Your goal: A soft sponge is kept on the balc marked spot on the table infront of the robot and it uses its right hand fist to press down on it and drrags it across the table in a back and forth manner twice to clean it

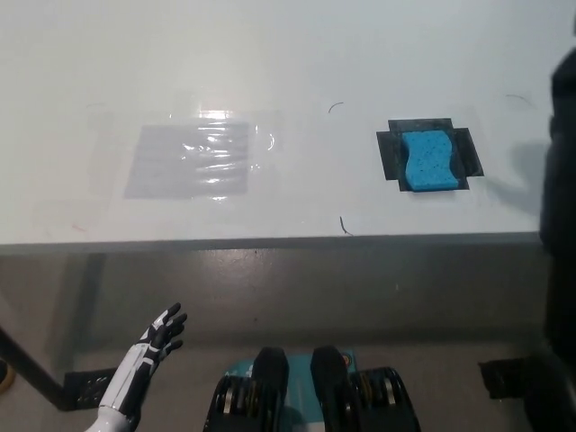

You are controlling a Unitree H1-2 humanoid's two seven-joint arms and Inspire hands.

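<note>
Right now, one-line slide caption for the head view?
Blue sponge on its black mark, untouched; black right arm at the edge, left robot hand open below.

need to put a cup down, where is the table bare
Bare: the white table between the shiny plastic sheet and the blue sponge on its black mark, plus the whole far strip. Crowded: the right edge, where the black right arm hangs.

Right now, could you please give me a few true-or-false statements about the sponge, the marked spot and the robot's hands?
1. The blue soft sponge lies on the black marked spot. True.
2. The black right hand presses on the sponge. False: only the black right arm shows at the right edge, apart from the sponge.
3. The white left hand rests on the white table. False: it hangs below the table edge, fingers apart.
4. A clear plastic sheet lies left of the sponge. True.
</note>
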